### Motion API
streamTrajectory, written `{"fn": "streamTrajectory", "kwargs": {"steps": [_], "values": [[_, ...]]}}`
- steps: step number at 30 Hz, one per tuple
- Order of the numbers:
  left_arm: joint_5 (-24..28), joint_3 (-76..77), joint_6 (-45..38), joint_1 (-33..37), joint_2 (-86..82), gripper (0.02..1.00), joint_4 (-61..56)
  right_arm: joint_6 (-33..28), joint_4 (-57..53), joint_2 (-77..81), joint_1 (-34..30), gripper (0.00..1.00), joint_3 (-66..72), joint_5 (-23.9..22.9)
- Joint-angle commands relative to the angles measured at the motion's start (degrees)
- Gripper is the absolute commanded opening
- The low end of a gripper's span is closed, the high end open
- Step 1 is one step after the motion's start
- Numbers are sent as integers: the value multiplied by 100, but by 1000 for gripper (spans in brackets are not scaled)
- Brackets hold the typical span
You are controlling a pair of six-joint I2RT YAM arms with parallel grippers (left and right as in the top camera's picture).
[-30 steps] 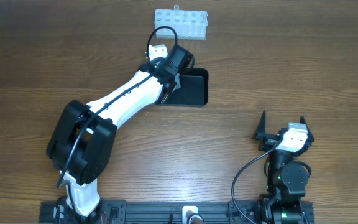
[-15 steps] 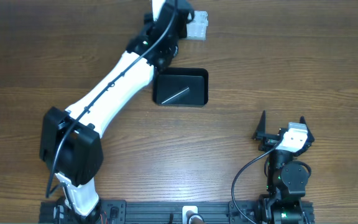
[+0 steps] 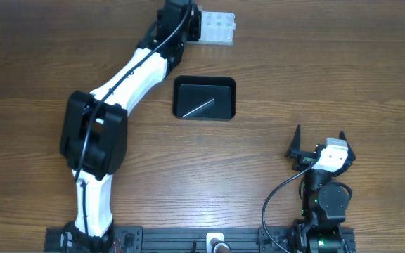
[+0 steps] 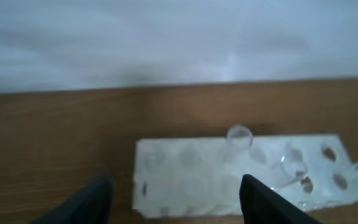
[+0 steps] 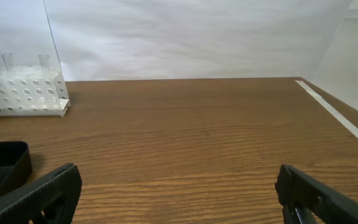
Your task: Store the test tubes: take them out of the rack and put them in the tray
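**Left arm at the rack for another tube**

The rack point(image 4: 241, 177) sits at the far edge of the bench point(image 3: 329, 70), about midway along it. The tray point(image 3: 223, 88) lies nearer the bench's centre, apart from the rack. One stored tube point(image 3: 199, 107) lies at a slant on the tray floor, so the task appears to be part done. Upright tubes point(image 4: 239, 138) stand in the rack, and the right wrist view shows three of them rising above its top.

The left gripper point(image 4: 176, 186) hangs over the rack with its fingers spread and nothing between them. This looks like the approach to the next pick: the gripper is above the rack but not on a tube. In the left wrist view the nearest tube stands close to one finger rather than midway between the two.

The next move therefore seems to call for a small sideways shift to centre that tube. A straight descent around its top and a gentle close would follow. The lift should be vertical, because a tilted pull could drag the light rack along or knock the neighbouring tubes. The tube would then be carried to the tray and laid beside the stored tube.

The right gripper point(image 3: 320, 137) sits near the bench's near right corner, well apart from both rack and tray. Its fingers are spread wide and hold nothing.
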State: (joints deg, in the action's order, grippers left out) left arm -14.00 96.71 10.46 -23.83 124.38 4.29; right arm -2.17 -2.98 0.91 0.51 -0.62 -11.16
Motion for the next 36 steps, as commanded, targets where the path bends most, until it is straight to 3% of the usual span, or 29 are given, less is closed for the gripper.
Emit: {"fn": "streamTrajectory", "kwargs": {"steps": [1,22,36], "values": [[522,431,-387,59,402,654,-197,-24,-4,-57,-22,993,33,-72],[573,693,-385,98,1054,641,-935,-24,-4,-57,-22,993,33,-72],[927,726,-380,162,1167,597,-1327,-24,-4,-57,-22,991,33,-72]]}}
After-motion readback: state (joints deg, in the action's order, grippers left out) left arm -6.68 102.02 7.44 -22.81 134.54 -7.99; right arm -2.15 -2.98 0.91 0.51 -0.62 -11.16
